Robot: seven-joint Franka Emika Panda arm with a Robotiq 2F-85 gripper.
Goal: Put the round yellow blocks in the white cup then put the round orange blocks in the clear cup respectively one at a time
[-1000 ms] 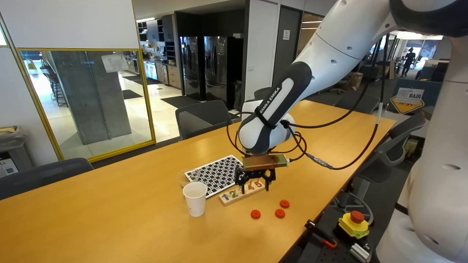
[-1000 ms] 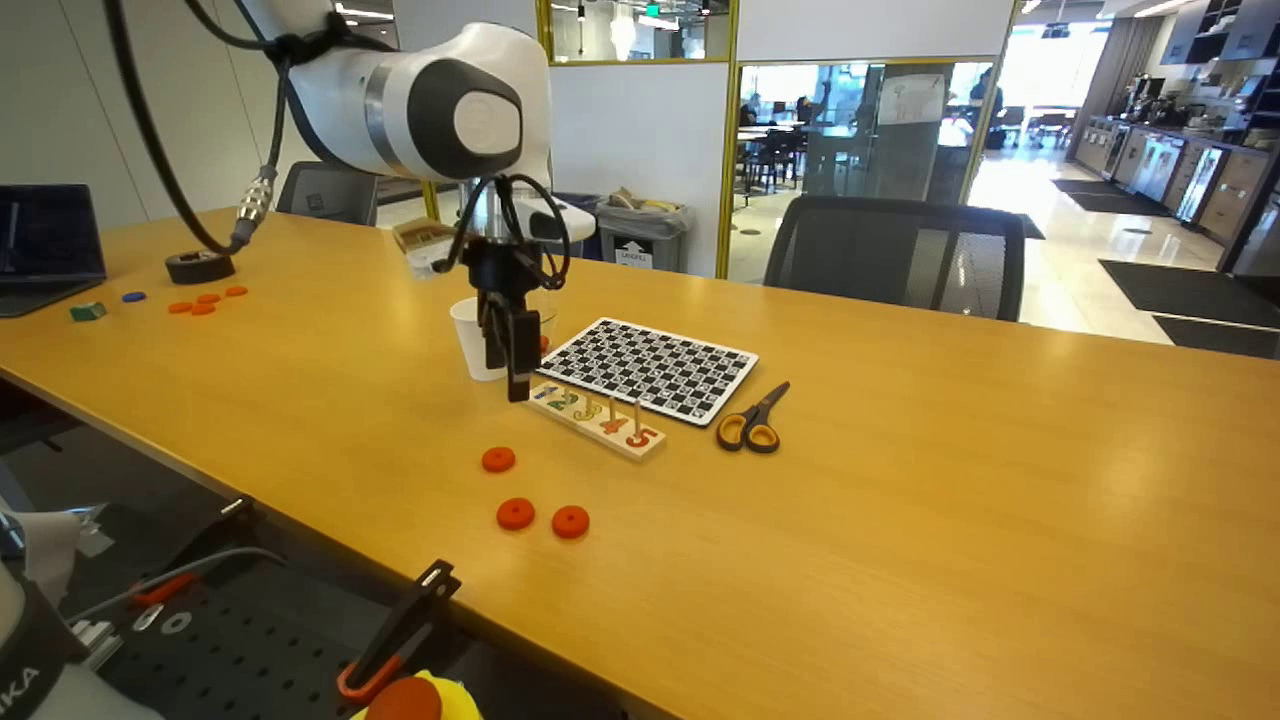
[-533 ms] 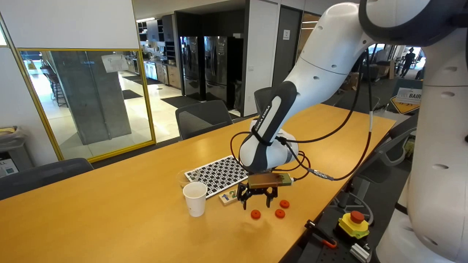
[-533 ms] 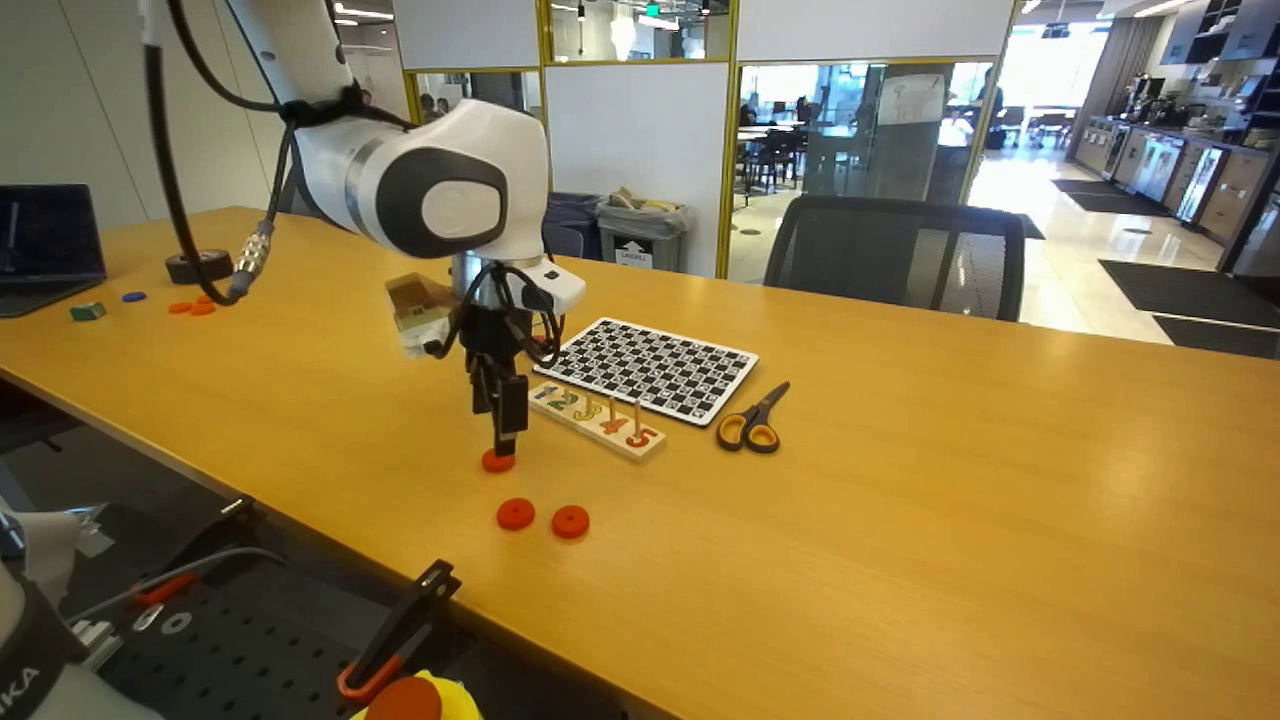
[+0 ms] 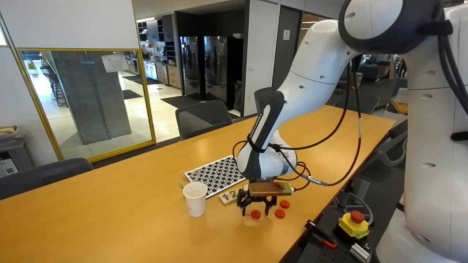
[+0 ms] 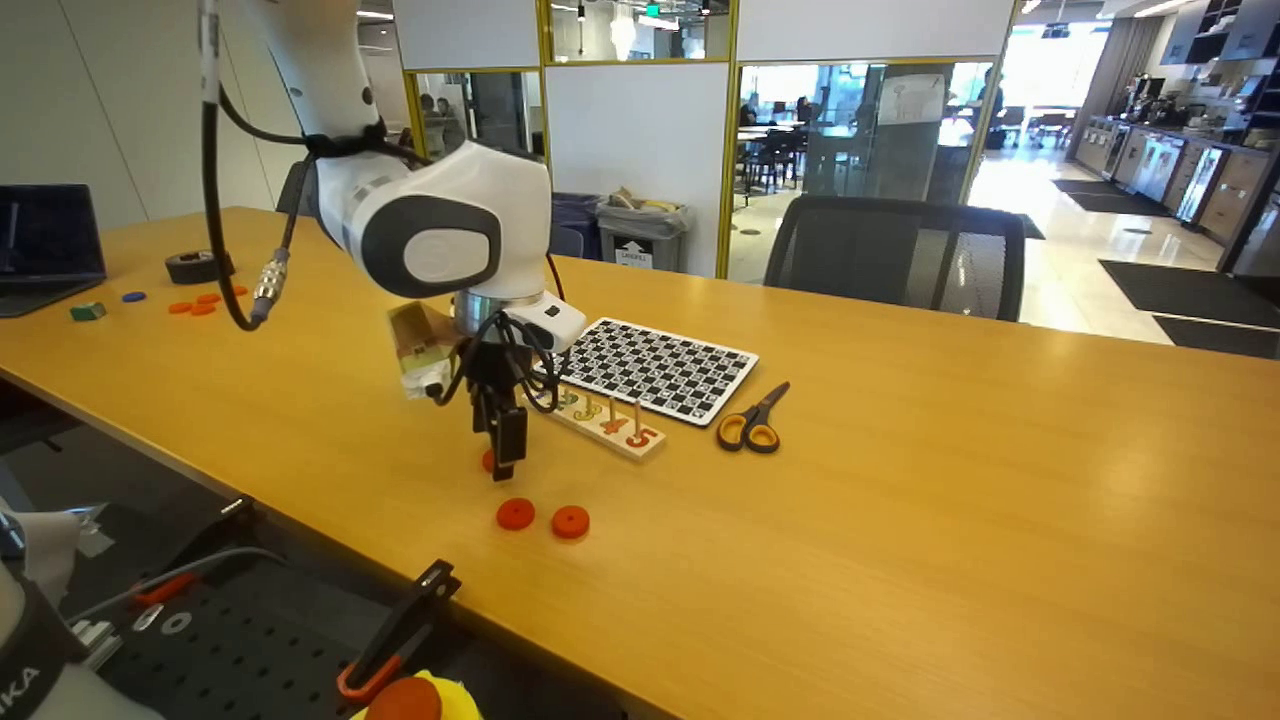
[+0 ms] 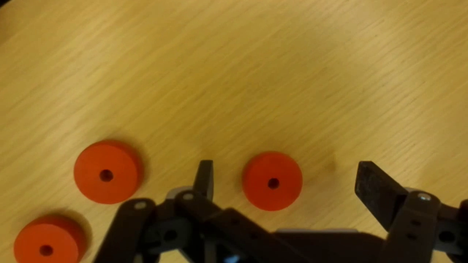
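Three round orange blocks lie flat on the table. One orange block [image 5: 256, 214] sits between the fingers of my gripper [image 5: 255, 212], which is open, low over it and not touching it. In the wrist view my gripper [image 7: 286, 163] is spread around this block [image 7: 272, 166], which lies nearer the left finger. Two more orange blocks [image 7: 106, 160] [image 7: 51, 237] lie to its left there. The white cup [image 5: 196, 200] stands upright in an exterior view. The clear cup [image 5: 182, 178] is faint behind it, by the board's corner. No yellow blocks show; the cups' insides are not clear.
A checkered board [image 6: 650, 365] and a numbered peg strip [image 6: 600, 425] lie beside the gripper. Scissors [image 6: 752, 425] lie past the board. Several orange discs [image 6: 203, 308], a blue disc [image 6: 133, 297], a green block [image 6: 87, 311], a tape roll [image 6: 195, 266] and a laptop [image 6: 45, 250] are farther off.
My open gripper has moved from above the peg strip toward the orange blocks and come down around the one nearest the white cup. The blocks and cups have not moved.
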